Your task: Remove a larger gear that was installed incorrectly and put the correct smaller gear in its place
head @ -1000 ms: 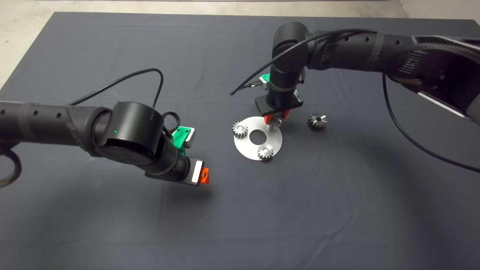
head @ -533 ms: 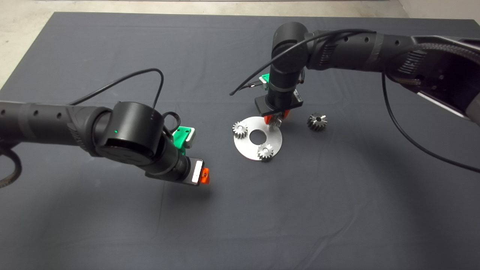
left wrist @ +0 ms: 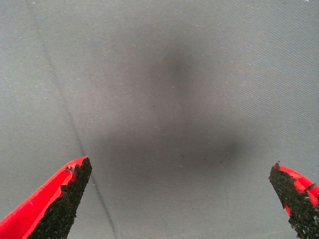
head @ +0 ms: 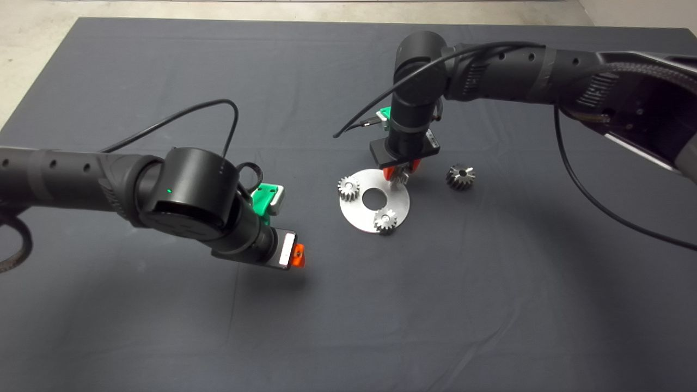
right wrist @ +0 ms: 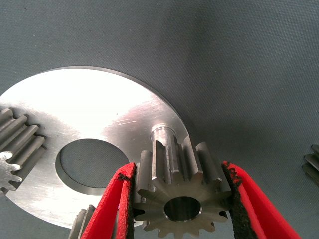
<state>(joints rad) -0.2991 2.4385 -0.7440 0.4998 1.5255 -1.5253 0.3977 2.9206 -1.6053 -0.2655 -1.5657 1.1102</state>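
Note:
My right gripper (head: 400, 175) stands over the far edge of the round steel plate (head: 359, 215), shut on the smaller gear (right wrist: 179, 199). That gear has short teeth and a dark centre hole, and the red fingers (right wrist: 112, 204) press its sides. It hangs just in front of a bare peg (right wrist: 162, 133) on the plate (right wrist: 94, 114); whether they touch I cannot tell. The larger gear (head: 460, 177), dark with coarse teeth, lies on the mat right of the plate. My left gripper (head: 294, 256) hovers open over bare mat (left wrist: 164, 99), left of the plate.
Two small bright gears (head: 348, 188) (head: 385, 220) sit on the plate around its centre hole (head: 373, 198). The right arm's cable (head: 354, 122) loops above the mat behind the plate. Pale floor (head: 32, 32) lies beyond the mat's far left corner.

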